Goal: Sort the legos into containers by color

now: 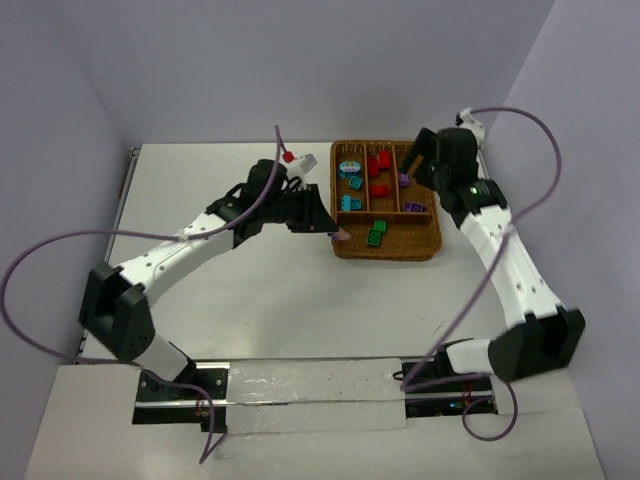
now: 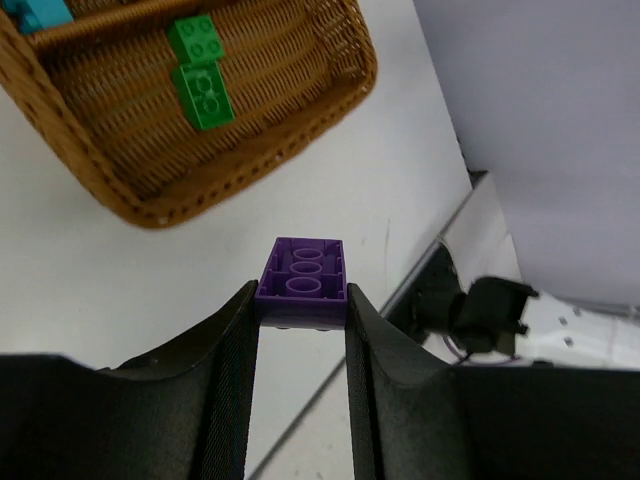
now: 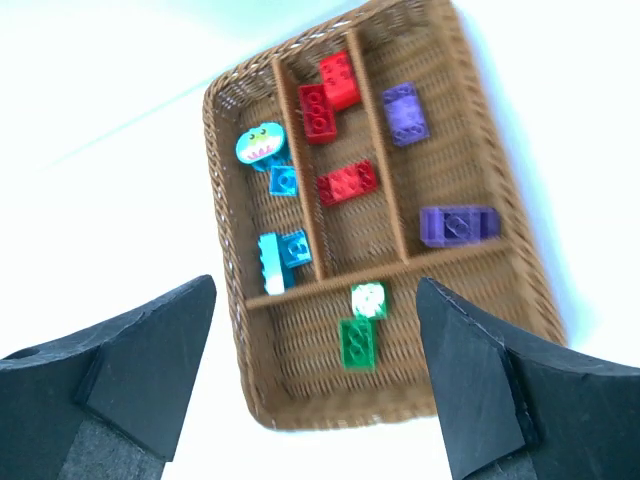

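Note:
My left gripper (image 1: 336, 235) is shut on a purple lego (image 2: 302, 275), held just off the near left corner of the brown wicker tray (image 1: 388, 251). My right gripper (image 1: 417, 160) is open and empty above the tray's far right part; its jaws stand wide apart (image 3: 315, 290). In the right wrist view the left slot holds teal legos (image 3: 283, 250), the middle slot red legos (image 3: 345, 182), the right slot purple legos (image 3: 458, 224), and the wide slot green legos (image 3: 358, 342). The green legos also show in the left wrist view (image 2: 203, 85).
A round teal toy piece with a face (image 3: 260, 142) lies in the teal slot. A red-and-white cable connector (image 1: 298, 158) sits on the left arm. Purple cables loop beside both arms. The table's edge and a black mount (image 2: 480, 310) lie beyond the left gripper.

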